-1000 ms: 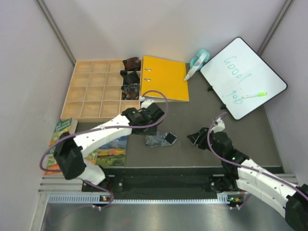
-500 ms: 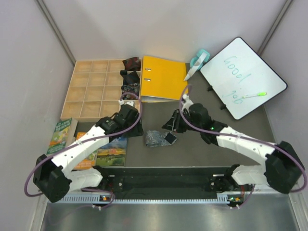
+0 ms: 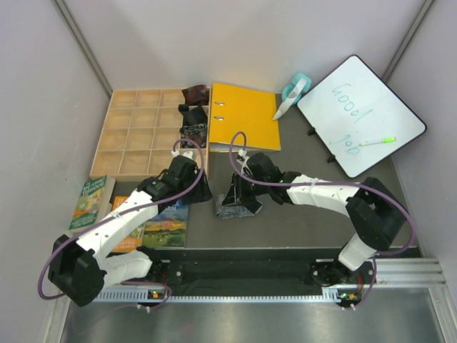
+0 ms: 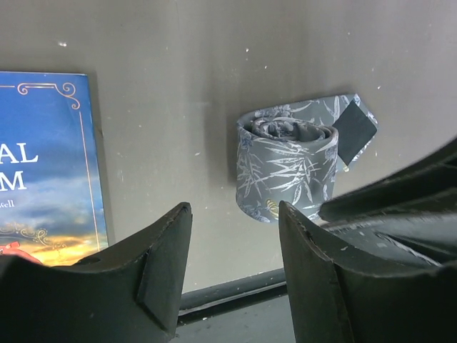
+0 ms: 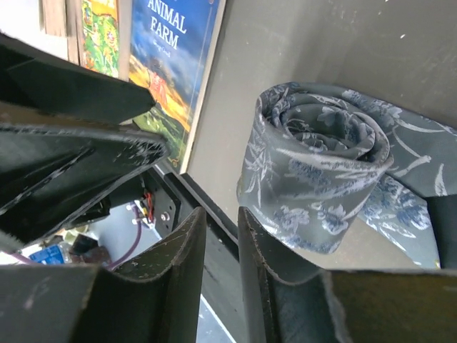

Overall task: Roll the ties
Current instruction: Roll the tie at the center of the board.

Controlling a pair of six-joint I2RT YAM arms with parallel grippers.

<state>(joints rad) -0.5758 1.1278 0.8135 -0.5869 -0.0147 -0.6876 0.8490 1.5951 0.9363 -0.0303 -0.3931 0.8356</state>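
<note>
Grey tabletop point(image 3: 300, 214): grey-blue tie point(image 4: 285, 168) stands rolled between both grippers. Left gripper point(image 4: 232, 264) about half open, empty. Right gripper point(image 5: 221, 264) at a narrow slit, empty, roll just beyond. Only the top view shows dark rolls point(image 3: 193, 114) in the wooden tray point(image 3: 136, 136).

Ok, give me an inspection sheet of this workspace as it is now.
Surface: dark grey table mat, a few pale specks.
Job's things: silvery grey-blue patterned tie lies rolled, dark end sticking out; small dark rolled ties sit in wooden compartment tray.
Clutter: yellow ring binder, whiteboard, green marker, teal tape dispenser, paperback books.
Grippers: left gripper open, empty; right gripper narrowly open, empty; both close to the grey-blue tie.
Cables: purple cables loop along both arms.
Surroundings: pale walls; nothing else seen.
</note>
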